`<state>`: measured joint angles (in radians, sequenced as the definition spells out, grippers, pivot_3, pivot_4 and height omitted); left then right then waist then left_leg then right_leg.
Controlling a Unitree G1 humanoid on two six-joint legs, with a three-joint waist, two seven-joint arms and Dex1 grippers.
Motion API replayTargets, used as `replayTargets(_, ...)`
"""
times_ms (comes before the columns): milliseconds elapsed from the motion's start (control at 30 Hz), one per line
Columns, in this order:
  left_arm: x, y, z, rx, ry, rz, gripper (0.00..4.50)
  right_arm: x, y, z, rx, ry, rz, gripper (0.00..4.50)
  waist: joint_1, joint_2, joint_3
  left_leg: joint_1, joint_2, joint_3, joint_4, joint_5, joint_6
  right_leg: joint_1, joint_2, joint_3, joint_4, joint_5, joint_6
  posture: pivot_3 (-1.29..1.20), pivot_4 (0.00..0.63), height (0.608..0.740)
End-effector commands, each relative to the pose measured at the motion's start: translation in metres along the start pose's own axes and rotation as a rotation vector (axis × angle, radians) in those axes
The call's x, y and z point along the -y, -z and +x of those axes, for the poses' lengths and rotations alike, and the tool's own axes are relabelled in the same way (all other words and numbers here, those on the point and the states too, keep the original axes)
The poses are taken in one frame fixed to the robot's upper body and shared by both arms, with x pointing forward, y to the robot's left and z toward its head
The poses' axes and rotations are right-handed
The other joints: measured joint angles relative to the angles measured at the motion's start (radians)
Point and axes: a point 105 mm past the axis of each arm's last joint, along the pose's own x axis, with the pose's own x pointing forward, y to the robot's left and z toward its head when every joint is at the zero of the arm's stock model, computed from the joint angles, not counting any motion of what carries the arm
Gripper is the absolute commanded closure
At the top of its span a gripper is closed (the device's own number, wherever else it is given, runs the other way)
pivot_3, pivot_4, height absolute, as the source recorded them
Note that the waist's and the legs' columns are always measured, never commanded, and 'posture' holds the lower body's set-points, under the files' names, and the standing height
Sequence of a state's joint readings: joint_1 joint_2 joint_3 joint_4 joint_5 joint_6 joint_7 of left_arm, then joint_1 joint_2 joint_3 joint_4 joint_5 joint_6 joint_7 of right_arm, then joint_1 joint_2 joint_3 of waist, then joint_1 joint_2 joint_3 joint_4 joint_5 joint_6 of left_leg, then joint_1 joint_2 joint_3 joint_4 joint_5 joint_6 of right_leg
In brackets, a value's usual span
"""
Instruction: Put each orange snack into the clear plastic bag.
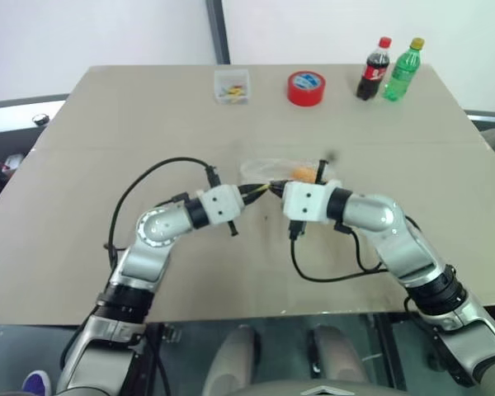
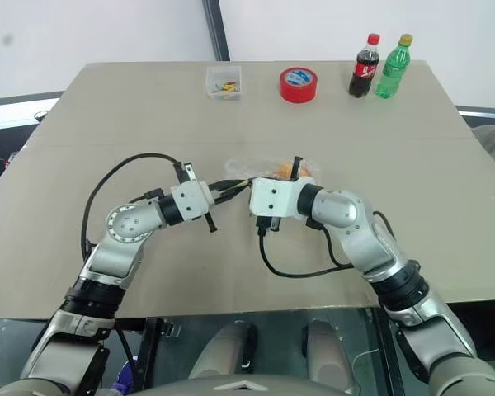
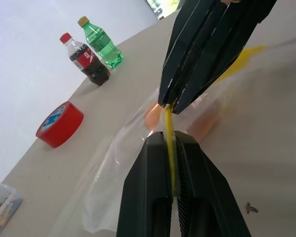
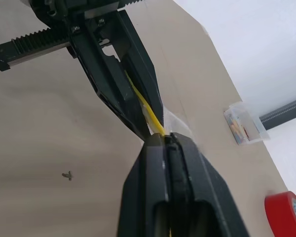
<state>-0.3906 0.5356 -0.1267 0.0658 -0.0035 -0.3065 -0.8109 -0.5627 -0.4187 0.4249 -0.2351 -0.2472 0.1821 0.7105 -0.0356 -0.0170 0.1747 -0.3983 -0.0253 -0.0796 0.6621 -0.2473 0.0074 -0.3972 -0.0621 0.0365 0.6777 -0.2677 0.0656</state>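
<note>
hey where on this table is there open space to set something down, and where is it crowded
Bare table runs down the left side, from the small clear box toward the near edge, and down the right side below the two bottles. The far edge is busier: box, red tape roll, bottles. The middle is crowded, with both tools pinching the plastic bag.

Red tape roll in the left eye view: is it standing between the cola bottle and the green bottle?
No: the red tape roll lies to the left of the cola bottle, and the green bottle stands right beside the cola.
</note>
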Motion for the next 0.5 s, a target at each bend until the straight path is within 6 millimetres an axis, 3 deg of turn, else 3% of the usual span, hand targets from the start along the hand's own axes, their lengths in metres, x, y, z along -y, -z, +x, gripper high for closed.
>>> replayTargets(33,-0.0065,-0.0094,-0.0014,0.034,-0.021,0.03,4.5,0.0103,-0.0092,-0.0019,0.028,0.033,-0.042,4.47,0.0,0.0,0.0,0.0,0.0,0.0,0.0,0.0,0.0,0.0,0.0,0.0,0.0,0.0,0.0,0.0,0.15,0.74)
replayTargets(300,-0.0058,-0.0113,-0.0038,0.047,-0.027,0.019,4.5,0.0127,-0.0067,-0.004,0.011,0.049,-0.011,4.47,0.0,0.0,0.0,0.0,0.0,0.0,0.0,0.0,0.0,0.0,0.0,0.0,0.0,0.0,0.0,0.0,0.15,0.74)
replayTargets(400,-0.0053,-0.0115,-0.0047,0.047,-0.028,0.019,4.5,0.0154,-0.0093,-0.0044,0.015,0.066,-0.021,3.69,0.0,0.0,0.0,0.0,0.0,0.0,0.0,0.0,0.0,0.0,0.0,0.0,0.0,0.0,0.0,0.0,0.15,0.74)
replayTargets(467,-0.0046,-0.0112,-0.005,0.046,-0.028,0.018,4.5,0.0155,-0.0089,-0.0043,0.009,0.071,-0.03,2.79,0.0,0.0,0.0,0.0,0.0,0.0,0.0,0.0,0.0,0.0,0.0,0.0,0.0,0.0,0.0,0.0,0.15,0.74)
replayTargets(500,-0.0041,-0.0109,-0.0051,0.045,-0.026,0.018,4.5,0.015,-0.0083,-0.0042,0.006,0.069,-0.033,2.79,0.0,0.0,0.0,0.0,0.0,0.0,0.0,0.0,0.0,0.0,0.0,0.0,0.0,0.0,0.0,0.0,0.15,0.74)
